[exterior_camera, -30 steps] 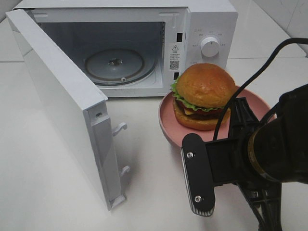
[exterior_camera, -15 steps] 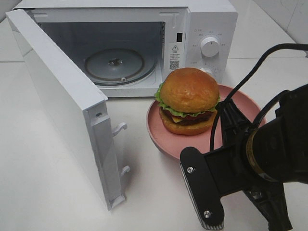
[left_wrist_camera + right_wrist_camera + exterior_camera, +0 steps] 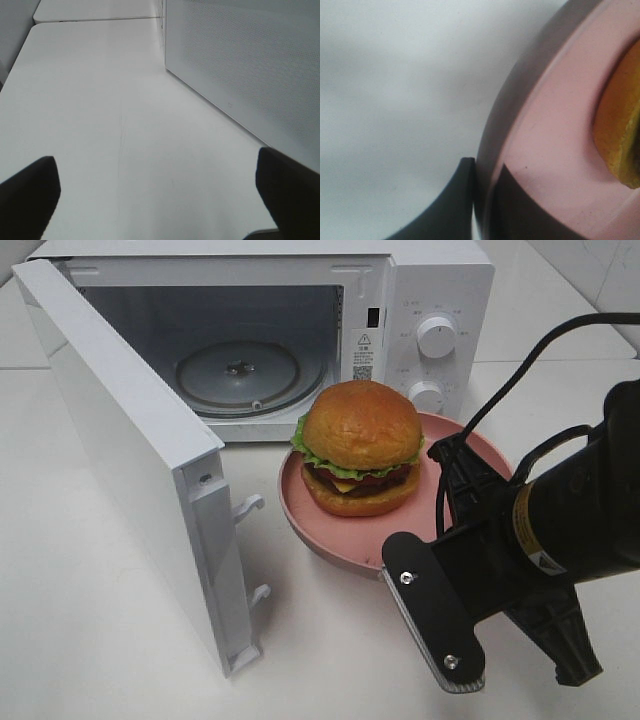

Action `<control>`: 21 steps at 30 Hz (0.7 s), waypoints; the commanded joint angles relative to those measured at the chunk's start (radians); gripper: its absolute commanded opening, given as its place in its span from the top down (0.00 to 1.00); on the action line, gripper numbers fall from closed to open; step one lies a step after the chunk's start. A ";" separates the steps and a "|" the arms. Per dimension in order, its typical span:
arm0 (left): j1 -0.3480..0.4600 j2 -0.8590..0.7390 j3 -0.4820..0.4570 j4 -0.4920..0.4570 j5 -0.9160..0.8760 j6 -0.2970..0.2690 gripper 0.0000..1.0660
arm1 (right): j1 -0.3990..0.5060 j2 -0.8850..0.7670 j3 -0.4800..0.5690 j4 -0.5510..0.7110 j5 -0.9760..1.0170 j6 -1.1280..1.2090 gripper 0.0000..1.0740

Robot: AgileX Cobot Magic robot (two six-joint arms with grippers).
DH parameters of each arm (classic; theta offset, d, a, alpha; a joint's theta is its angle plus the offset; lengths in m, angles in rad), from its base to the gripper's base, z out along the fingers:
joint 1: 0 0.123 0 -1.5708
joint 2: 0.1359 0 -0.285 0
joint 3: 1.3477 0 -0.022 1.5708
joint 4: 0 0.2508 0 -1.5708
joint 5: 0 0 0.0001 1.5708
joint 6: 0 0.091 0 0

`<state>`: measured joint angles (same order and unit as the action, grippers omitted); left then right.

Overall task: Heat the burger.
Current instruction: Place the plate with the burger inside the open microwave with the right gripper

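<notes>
Burger [image 3: 360,445] isn't in yet — task approx halfway, by my read. Microwave [image 3: 440,290] stands at the far edge of the table [image 3: 100,640], door [image 3: 130,460] swung wide, glass turntable [image 3: 240,370] w/ nothing on it. Pink plate [image 3: 330,540] is just in front of the opening, toward mid-table, burger upright on it. Right gripper [image 3: 482,195] pinches the plate's near rim; left gripper [image 3: 157,195] is spread, holding nothing, over the table. Left to do: plate in, door shut, dial [image 3: 436,337] turned. Sticker [image 3: 363,355] beside the cavity shows a warning triangle & QR code — text too small to read.
</notes>
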<state>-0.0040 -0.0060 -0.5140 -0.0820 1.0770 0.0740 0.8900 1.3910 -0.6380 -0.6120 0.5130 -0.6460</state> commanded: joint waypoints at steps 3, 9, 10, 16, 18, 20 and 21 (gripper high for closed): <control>-0.001 -0.021 0.000 0.001 -0.009 -0.003 0.06 | -0.063 -0.008 -0.006 0.068 -0.101 -0.198 0.99; -0.001 -0.021 0.000 0.001 -0.009 -0.003 0.06 | -0.120 -0.008 -0.011 0.193 -0.148 -0.370 1.00; -0.001 -0.021 0.000 0.001 -0.009 -0.003 0.06 | -0.141 -0.008 -0.021 0.247 -0.151 -0.437 1.00; -0.001 -0.021 0.000 0.001 -0.009 -0.003 0.06 | -0.213 -0.008 -0.071 0.326 -0.154 -0.594 1.00; -0.001 -0.021 0.000 0.001 -0.009 -0.003 0.06 | -0.236 -0.008 -0.086 0.361 -0.152 -0.651 1.00; -0.001 -0.021 0.000 0.001 -0.009 -0.003 0.06 | -0.245 -0.008 -0.090 0.379 -0.150 -0.678 1.00; -0.001 -0.021 0.000 0.001 -0.009 -0.003 0.06 | -0.265 -0.008 -0.100 0.423 -0.148 -0.743 1.00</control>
<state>-0.0040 -0.0060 -0.5140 -0.0820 1.0770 0.0740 0.6510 1.3920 -0.7110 -0.2430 0.4110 -1.2960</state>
